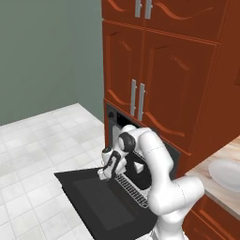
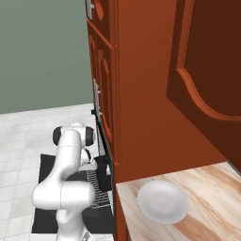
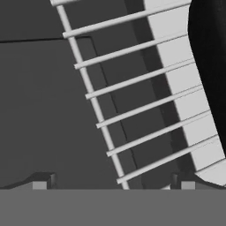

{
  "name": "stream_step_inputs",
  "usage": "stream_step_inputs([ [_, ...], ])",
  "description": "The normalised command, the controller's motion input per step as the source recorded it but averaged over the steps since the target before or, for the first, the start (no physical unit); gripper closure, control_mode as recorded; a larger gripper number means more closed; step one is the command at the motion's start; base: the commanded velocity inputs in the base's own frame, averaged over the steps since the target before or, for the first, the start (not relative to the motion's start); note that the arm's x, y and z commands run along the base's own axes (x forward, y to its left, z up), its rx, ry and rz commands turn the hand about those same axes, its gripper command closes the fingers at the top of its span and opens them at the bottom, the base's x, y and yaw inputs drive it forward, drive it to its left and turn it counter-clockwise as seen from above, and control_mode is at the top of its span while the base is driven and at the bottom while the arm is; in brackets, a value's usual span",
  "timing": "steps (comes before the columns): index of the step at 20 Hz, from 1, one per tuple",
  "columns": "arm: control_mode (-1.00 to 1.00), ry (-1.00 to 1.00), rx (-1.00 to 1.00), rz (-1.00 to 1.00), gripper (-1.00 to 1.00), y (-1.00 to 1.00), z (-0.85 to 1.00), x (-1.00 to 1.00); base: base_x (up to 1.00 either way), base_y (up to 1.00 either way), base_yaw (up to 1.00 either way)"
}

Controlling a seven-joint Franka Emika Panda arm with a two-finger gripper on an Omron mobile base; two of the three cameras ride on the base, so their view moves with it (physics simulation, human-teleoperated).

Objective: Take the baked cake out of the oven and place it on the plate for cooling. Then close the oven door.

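- Here, the oven door (image 1: 101, 201) lies dropped flat, so the wire rack (image 1: 133, 190) can slide out over it.
- The gripper (image 1: 105, 174) hangs jaws wide and empty above the rack's front edge.
- The cake is not visible; the plate (image 2: 163, 201) waits on the bench (image 2: 212, 197).
- No readable writing.

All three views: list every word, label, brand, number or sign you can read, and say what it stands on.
None: no readable text in any view.
Black built-in oven, dark control strip: no lettering can be made out.
Wide flat black oven door: plain.
Red-brown wood cabinets: no labels.
Round plain white plate: unmarked.
White robot arm: no brand mark visible.
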Motion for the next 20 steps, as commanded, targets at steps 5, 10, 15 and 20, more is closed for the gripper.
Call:
stream_step_inputs([
  [5,-1.00,0.00,0.09,0.01,-1.00,0.62,-0.58,-0.44,0.00,0.00,0.00],
  [10,-1.00,0.00,0.10,0.02,-1.00,0.62,-0.56,-0.41,0.00,0.00,0.00],
  [15,-1.00,0.01,0.09,0.02,-1.00,0.64,-0.54,-0.39,0.00,0.00,0.00],
  [20,-1.00,0.01,0.10,0.02,-1.00,0.63,-0.52,-0.38,0.00,0.00,0.00],
])
